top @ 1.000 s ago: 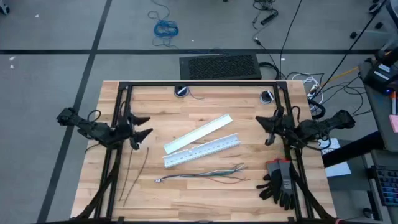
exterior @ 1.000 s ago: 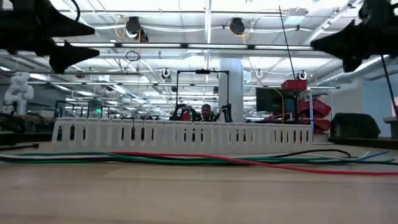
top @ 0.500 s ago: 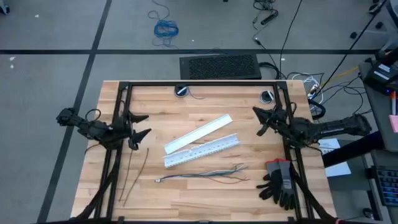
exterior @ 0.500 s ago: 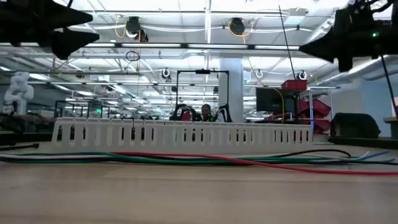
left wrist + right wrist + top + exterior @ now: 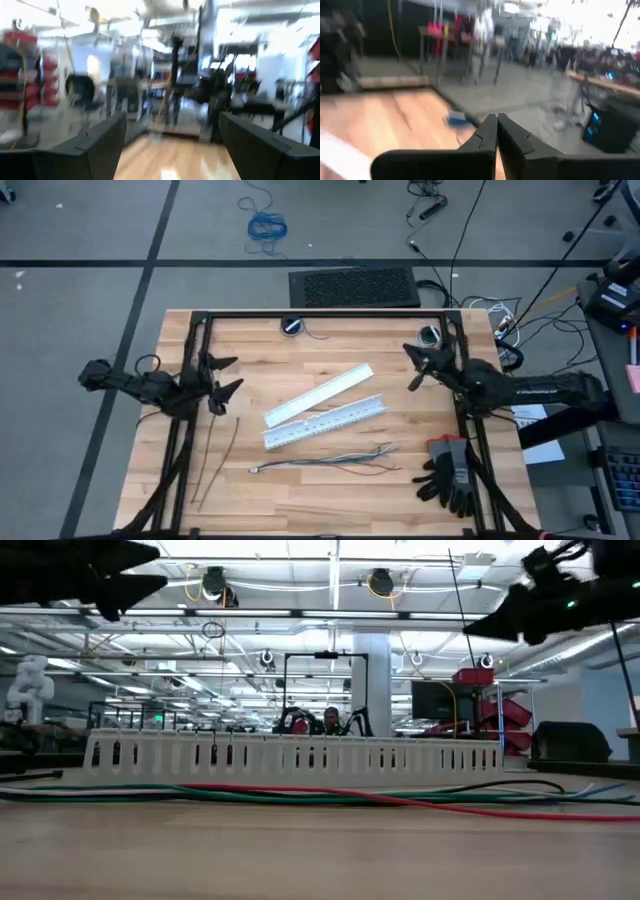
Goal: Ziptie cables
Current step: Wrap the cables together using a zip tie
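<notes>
The cables (image 5: 325, 460) are thin grey wires lying flat on the wooden table, their pale plug (image 5: 254, 470) pointing left. In the low view they run across as red, green and grey lines (image 5: 300, 795). Two dark zipties (image 5: 231, 440) (image 5: 206, 478) lie flat to their left. My left gripper (image 5: 228, 375) hangs open above the table's left side, beyond the zipties, with nothing between its fingers (image 5: 100, 140). My right gripper (image 5: 410, 367) hovers shut (image 5: 496, 122) over the table's right side, far from the cables.
Two white strips, only the nearer one slotted, lie slantwise at the table's middle, just beyond the cables. Dark gloves (image 5: 450, 475) sit at the near right. A black frame (image 5: 320, 316) runs along the far edge and down both sides.
My right gripper has gone toward the table's far edge and a little to the left, tipping closer to level. My left gripper has gone up and slightly toward the far edge. Cables, zipties and strips lie where they were.
</notes>
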